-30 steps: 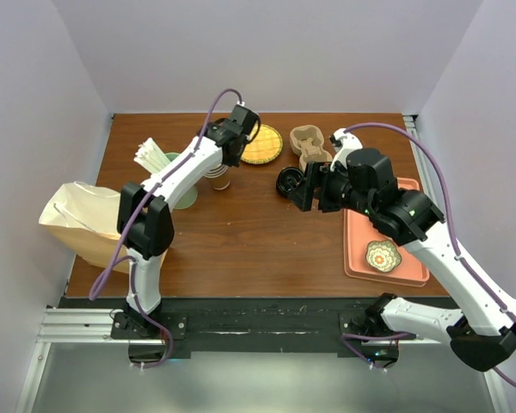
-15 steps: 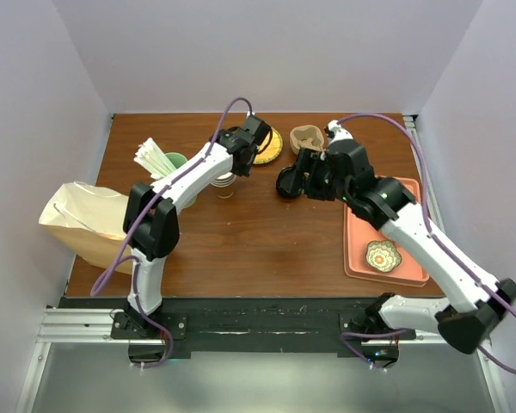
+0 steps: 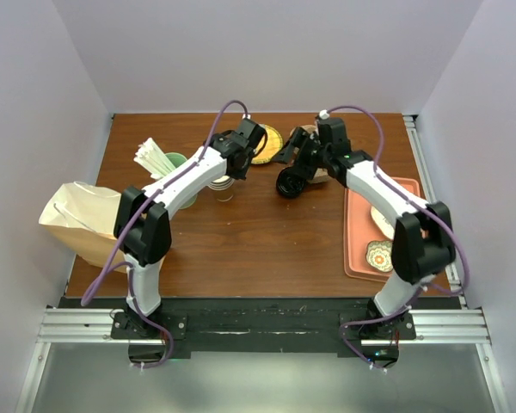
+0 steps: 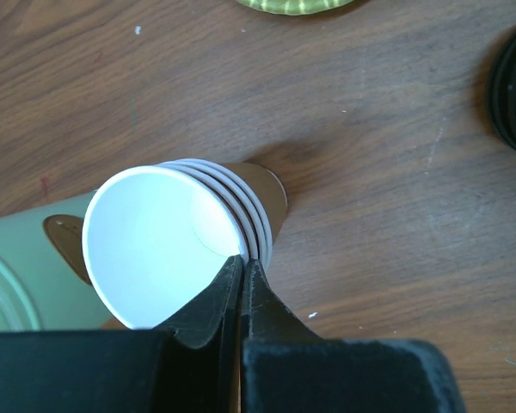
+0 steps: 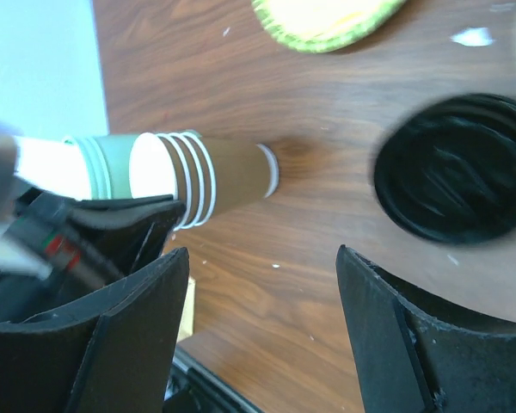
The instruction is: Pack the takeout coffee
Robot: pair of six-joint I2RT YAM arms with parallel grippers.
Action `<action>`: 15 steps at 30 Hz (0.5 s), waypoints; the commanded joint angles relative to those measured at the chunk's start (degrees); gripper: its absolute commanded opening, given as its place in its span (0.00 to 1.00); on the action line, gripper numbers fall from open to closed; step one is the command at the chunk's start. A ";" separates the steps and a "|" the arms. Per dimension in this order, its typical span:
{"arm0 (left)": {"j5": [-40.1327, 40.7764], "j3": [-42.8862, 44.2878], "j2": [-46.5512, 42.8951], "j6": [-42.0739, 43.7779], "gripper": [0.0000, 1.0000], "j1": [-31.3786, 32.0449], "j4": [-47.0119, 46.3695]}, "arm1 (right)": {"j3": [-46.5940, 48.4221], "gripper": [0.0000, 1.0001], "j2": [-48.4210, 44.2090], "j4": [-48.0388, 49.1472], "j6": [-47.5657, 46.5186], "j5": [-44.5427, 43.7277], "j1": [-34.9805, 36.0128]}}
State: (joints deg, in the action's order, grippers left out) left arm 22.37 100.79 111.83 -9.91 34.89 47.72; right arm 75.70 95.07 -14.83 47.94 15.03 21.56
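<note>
My left gripper (image 4: 242, 268) is closed tight, its tips against the rim of the stacked brown paper cups (image 4: 168, 245); whether it pinches the rim I cannot tell. The cups stand lidless toward the table's (image 3: 241, 232) far edge. My right gripper (image 5: 262, 254) gapes wide and empty over bare wood between the cups and the loose black lid (image 5: 456, 181). A paper bag (image 3: 77, 219) crowds the left edge.

Lab test booth — plain lilac walls (image 3: 267, 52), wooden table (image 3: 249, 245), metal rail (image 3: 77, 325)

Bag (image 3: 77, 221) far left, stick cup (image 3: 174, 161) beside it, cup stack (image 3: 224, 187) next, lid (image 3: 290, 183) centre, tray (image 3: 359, 249) right
</note>
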 commanded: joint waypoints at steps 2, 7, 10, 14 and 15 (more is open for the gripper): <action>6.10 2.21 -3.11 0.33 0.00 -0.27 0.08 | 5.16 0.73 8.90 11.03 1.88 12.47 0.41; 5.58 2.39 -3.81 -0.46 0.00 -0.18 0.88 | 7.17 0.71 16.01 16.50 4.88 17.05 0.67; 3.74 2.30 -4.69 -0.46 0.00 -0.18 0.09 | 9.55 0.68 18.31 16.50 4.88 18.37 1.20; 1.63 1.86 -5.31 -0.46 0.00 -0.18 -1.93 | 12.18 0.67 21.82 18.60 6.37 21.35 1.99; 0.93 1.86 -5.31 -0.28 0.00 -0.18 -2.11 | 12.54 0.67 22.35 19.04 6.72 21.97 2.25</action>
State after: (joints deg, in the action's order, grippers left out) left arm 25.02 100.84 110.69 -9.91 34.87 48.60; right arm 83.66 117.03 -1.56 52.47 31.77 22.65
